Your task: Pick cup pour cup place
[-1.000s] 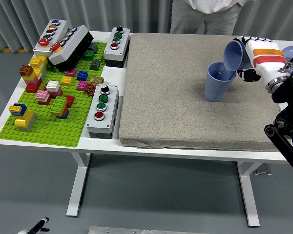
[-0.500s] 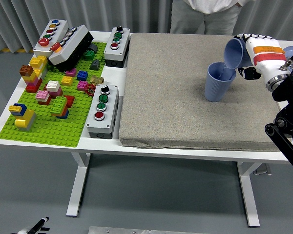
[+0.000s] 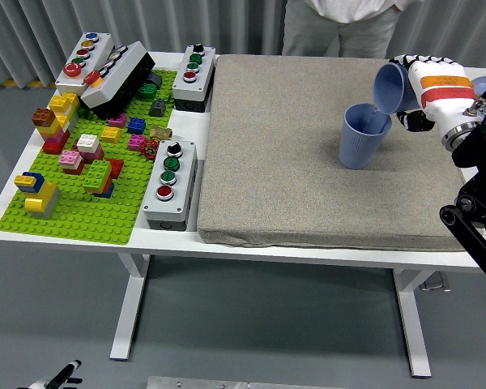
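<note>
In the head view, our right hand (image 3: 428, 91) has its fingers clamped around a light blue cup (image 3: 389, 87), tipped steeply so its mouth points down and to the left, just over the rim of a second blue cup (image 3: 363, 136) standing upright on the grey mat (image 3: 308, 186). The standing cup sits below and to the left of the fingers, its rim close under the lip of the tilted one; we cannot tell whether the two touch, nor whether anything is flowing.

Compared with a second ago, the hand and held cup have barely moved, the tilt looks nearly the same and the standing cup has not moved. We judge the pour to be at or near its end. Setting the held cup upright and placing it on the mat would remain.

Our left hand is partly in view at the bottom left. Far to the left of the fingers lie a green brick baseplate (image 3: 105, 219) and several button boxes (image 3: 169, 185). A person (image 3: 340, 24) stands at the desk's far side; their hands are not visible.
</note>
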Controlling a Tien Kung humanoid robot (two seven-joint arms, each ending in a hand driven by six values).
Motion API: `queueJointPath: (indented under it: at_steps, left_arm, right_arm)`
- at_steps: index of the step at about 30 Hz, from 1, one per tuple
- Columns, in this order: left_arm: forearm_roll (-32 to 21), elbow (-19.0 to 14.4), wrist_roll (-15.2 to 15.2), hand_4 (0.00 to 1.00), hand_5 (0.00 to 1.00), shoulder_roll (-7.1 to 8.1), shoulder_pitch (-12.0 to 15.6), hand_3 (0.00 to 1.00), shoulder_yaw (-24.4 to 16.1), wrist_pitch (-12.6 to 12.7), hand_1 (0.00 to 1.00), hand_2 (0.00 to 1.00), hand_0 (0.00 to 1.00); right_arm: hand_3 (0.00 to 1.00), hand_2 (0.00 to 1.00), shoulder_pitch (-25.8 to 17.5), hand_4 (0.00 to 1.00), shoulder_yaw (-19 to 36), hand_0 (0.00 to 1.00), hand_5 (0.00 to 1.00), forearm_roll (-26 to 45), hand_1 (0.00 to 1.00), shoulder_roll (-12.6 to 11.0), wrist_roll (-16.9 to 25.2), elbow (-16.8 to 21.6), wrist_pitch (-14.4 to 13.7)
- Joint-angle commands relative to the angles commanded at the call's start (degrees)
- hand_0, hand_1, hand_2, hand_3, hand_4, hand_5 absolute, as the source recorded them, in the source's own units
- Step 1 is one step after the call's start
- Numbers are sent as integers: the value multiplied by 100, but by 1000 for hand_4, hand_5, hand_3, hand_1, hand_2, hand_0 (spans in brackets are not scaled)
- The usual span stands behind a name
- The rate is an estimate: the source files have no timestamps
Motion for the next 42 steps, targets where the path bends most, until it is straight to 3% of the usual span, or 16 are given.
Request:
queueJointPath:
  at_steps: [25,34,42]
  left_arm:
    - [1,0,4,649,998,3,2,788,-3,2,816,887,868]
    - [-18,0,8,648,998,-1,35,788,11,4,816,887,868]
    - [-33,0,11,644,998,-1,53,788,25,4,816,887,868]
  right_arm:
    - [595,518,-6,688,-33,775,2,-70,646,15,-123,-5,-9]
    - [594,518,-11,688,17,776,2,109,646,61,-111,-88,-19]
    - [596,518,20,684,154,777,2,603,647,109,23,-172,-209]
